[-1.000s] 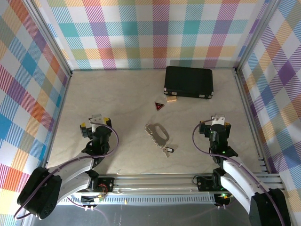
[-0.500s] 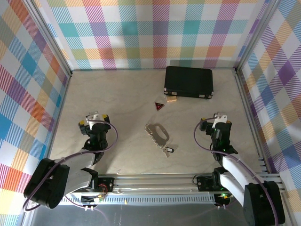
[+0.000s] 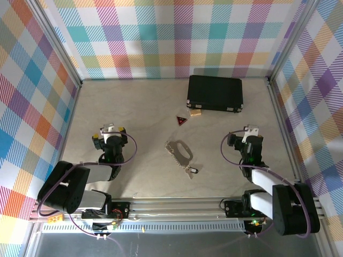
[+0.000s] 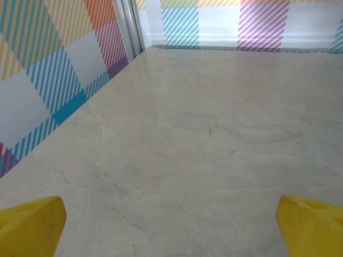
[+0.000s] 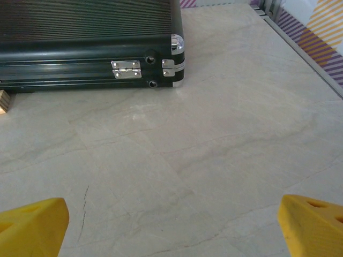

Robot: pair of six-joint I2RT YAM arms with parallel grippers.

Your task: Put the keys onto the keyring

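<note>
Both my arms have moved slightly toward the far wall since a second ago. My left gripper (image 3: pixel 109 133) and right gripper (image 3: pixel 245 137) are spread fully wide, holding nothing. Between them on the beige marbled table (image 3: pixel 134 107) lies the tiny black-headed key (image 3: pixel 193 171), right at the chain end of the silver oblong keyring (image 3: pixel 180 149). Farther out: red-and-black triangular tag (image 3: pixel 181 120), small tan block (image 3: pixel 195 113), big black rectangular case (image 3: pixel 215 92).

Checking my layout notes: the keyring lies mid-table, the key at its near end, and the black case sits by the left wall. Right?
Not quite. The case sits by the far wall, right of centre, not the left wall, as the top external view shows. The keyring does lie mid-table, the key at its near end.
</note>
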